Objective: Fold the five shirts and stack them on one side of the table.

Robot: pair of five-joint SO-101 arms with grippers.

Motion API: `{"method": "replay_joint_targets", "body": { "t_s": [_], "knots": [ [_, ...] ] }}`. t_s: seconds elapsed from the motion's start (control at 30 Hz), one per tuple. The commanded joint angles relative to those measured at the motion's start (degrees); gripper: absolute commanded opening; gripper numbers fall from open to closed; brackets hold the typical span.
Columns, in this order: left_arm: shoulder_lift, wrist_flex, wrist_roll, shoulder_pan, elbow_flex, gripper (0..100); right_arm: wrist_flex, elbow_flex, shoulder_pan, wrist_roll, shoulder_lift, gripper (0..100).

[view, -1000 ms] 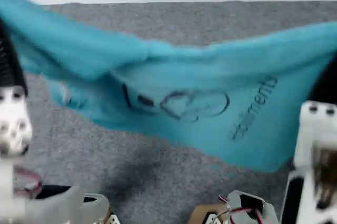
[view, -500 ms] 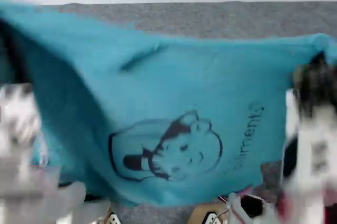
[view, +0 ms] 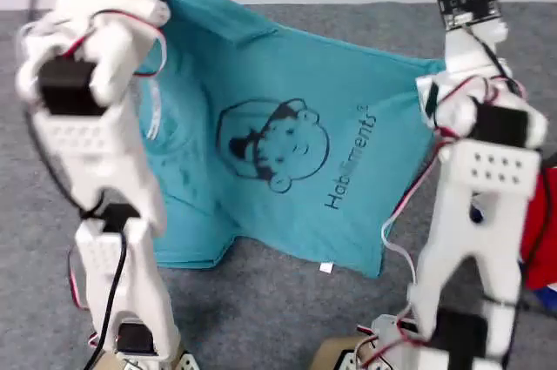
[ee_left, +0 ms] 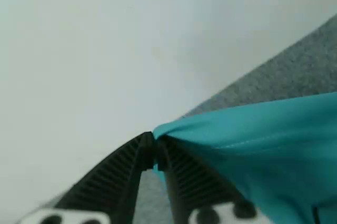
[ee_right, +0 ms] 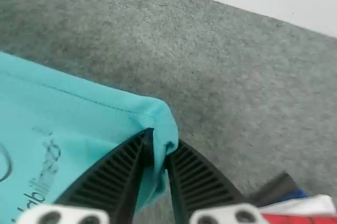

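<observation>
A teal shirt (view: 287, 161) with a dark cartoon print hangs stretched between my two arms in the high view, its lower part resting on the grey table (view: 287, 318). My left gripper (ee_left: 154, 147) is shut on one teal shirt corner (ee_left: 253, 139), held high at the far left. My right gripper (ee_right: 159, 147) is shut on another corner of the teal shirt (ee_right: 68, 124), at the far right. In the high view the left arm (view: 96, 100) and right arm (view: 479, 152) rise on either side of the cloth.
Red and blue cloth (view: 538, 231) lies at the table's right edge, also seen as red and blue cloth (ee_right: 295, 211) near my right gripper. A pale wall (ee_left: 105, 34) stands behind the table. Bare grey carpet (ee_right: 237, 66) stretches beyond the shirt.
The shirt swung from close in front of the camera out toward the far side of the table and came down, its lower part now on the carpet. Both arms moved away with it.
</observation>
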State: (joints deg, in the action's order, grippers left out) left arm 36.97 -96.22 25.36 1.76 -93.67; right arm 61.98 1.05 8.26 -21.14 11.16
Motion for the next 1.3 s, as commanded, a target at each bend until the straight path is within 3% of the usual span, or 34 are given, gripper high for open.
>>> {"method": "replay_joint_targets", "body": {
  "t_s": [0.0, 0.3, 0.53, 0.7, 0.93, 1.1, 1.27],
  "knots": [
    [5.1, 4.5, -1.9, 1.0, -0.8, 0, -6.0, 0.4, 0.0, 0.9, -4.4, 1.0],
    [15.4, 10.3, -4.3, 1.1, -0.8, 0, -21.1, 0.4, -0.4, 0.6, -9.4, 1.0],
    [17.4, 9.9, -4.3, 1.1, -0.8, 0, -30.4, 0.4, -1.6, -0.3, -10.7, 1.0],
    [17.1, 10.4, -4.2, 1.1, -0.8, 0, -29.8, 0.2, -3.0, -1.8, -11.9, 1.0],
    [15.1, 7.5, -3.9, 5.0, -2.4, 0, -19.6, 0.2, -2.9, -2.0, -11.9, 1.0],
    [9.1, -4.7, 6.4, 5.4, -2.1, 0, -13.1, 0.2, -3.6, -5.9, -12.0, 1.0],
    [2.4, -4.4, 10.5, 6.0, -1.1, 0, -11.4, 0.1, -4.7, -7.6, -11.8, 1.0]
  ]
}}
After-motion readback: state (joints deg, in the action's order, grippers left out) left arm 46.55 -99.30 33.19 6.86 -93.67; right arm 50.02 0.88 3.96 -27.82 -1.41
